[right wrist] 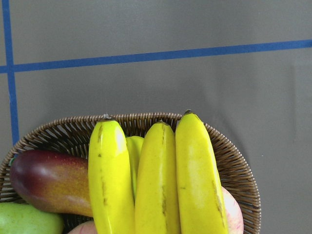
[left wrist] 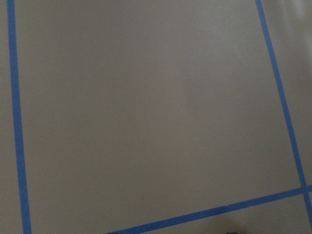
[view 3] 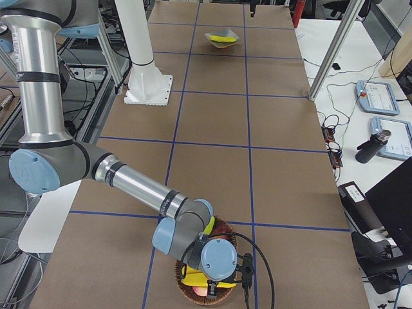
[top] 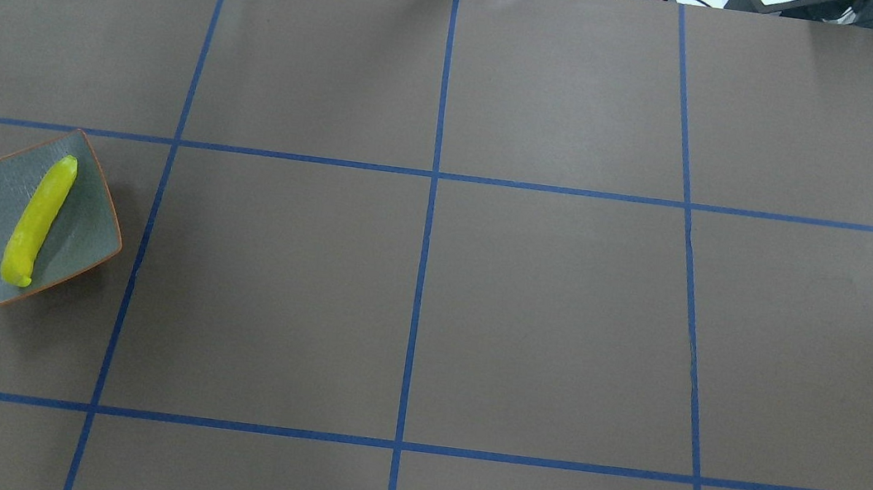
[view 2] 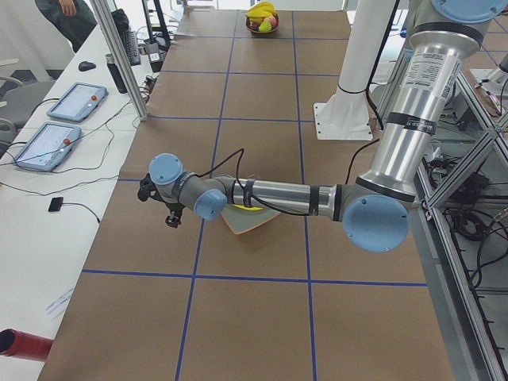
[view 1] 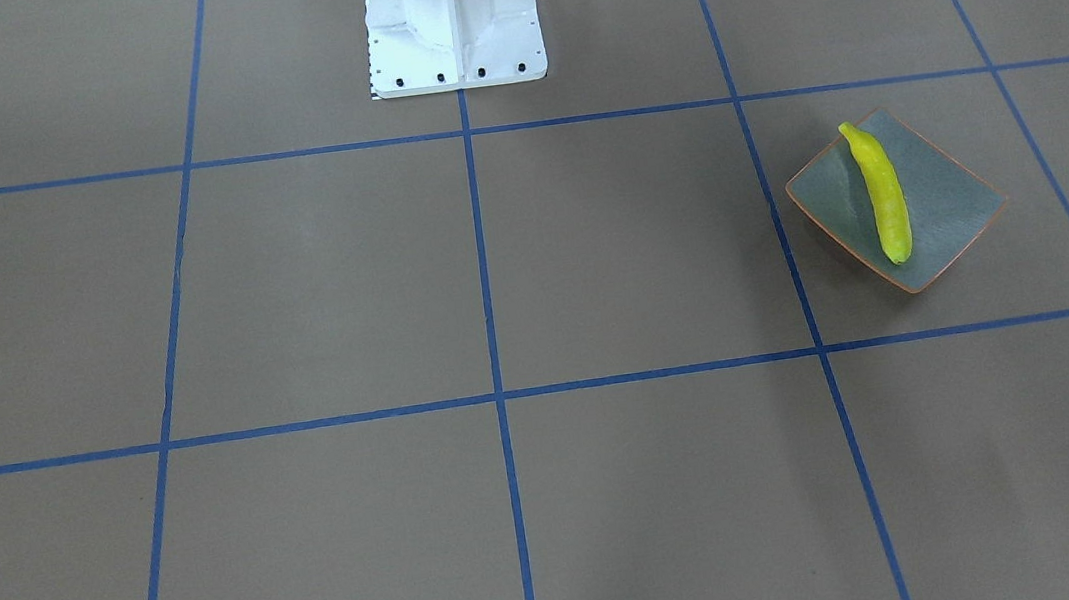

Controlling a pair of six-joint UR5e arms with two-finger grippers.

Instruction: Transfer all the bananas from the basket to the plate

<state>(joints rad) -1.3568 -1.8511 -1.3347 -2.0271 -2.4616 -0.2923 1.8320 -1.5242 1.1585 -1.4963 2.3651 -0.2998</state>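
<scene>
A robotics laboratory is indicated. A long table (top: 544, 316) is covered in brown paper and divided into squares by blue tape lines (top: 421, 276), and a white pedestal (view 1: 451, 18) is bolted to it. Two industrial arms, the left arm (view 2: 413, 103) and the right arm (view 3: 38, 84), are seen reaching over the surface. Teach pendants (view 2: 77, 101) are laid on white side benches (view 2: 32, 230), aluminium posts (view 2: 119, 55) are set along the table's edge, and loose cables (view 2: 476, 254) are strung beside the metal frame.
</scene>
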